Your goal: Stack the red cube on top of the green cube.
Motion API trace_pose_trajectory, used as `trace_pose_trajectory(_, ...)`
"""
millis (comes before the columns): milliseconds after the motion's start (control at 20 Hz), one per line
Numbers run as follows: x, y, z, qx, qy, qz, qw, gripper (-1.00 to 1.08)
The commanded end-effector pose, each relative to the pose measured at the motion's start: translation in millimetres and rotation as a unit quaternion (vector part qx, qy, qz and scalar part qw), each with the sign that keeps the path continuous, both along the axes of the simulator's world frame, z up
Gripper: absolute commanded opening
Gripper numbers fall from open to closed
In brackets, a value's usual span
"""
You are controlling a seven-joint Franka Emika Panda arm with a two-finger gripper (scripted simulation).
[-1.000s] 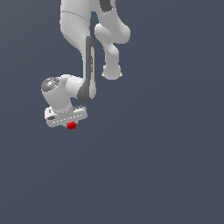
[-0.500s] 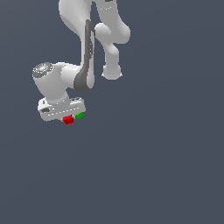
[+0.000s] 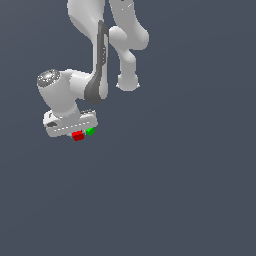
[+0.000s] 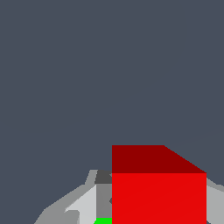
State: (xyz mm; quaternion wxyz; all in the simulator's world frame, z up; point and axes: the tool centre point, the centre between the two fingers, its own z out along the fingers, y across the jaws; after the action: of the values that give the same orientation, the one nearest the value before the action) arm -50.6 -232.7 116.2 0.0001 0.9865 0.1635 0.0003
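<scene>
Exterior view: the white arm [image 3: 95, 55] reaches down from the top of the picture toward the exterior view's left, over a plain dark grey-blue surface [image 3: 190, 190].
Claw [image 3: 77, 133]: it hangs below the white wrist block, and its fingers are mostly hidden by that block.
Red cube [image 3: 78, 135]: sits right at the lower edge of the claw, between the finger pieces; whether it rests on the surface or is lifted I cannot tell.
Green cube [image 3: 90, 131]: just beside the red cube, on the exterior view's right, also close under the wrist block.
Wrist view: the red cube [image 4: 158, 192] fills the near part of the picture, with grey finger [image 4: 72, 210] pieces on both sides of it.
Claw state: pinching the red cube.
Green sliver [image 4: 103, 221]: a small part of the green cube shows beside the red cube.
</scene>
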Motion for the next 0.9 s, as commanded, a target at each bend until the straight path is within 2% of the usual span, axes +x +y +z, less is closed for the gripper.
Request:
trace_pose_trajectory(0, -4, 0, -2, 0.0, 0.0, 0.0, 1.0, -1.0)
trace_pose_trajectory(300, -26, 3, -13, 0.0, 0.0, 0.0, 1.0, -1.0)
trace_pose_trajectory(850, -82, 9, -44, 0.0, 0.0, 0.0, 1.0, -1.0)
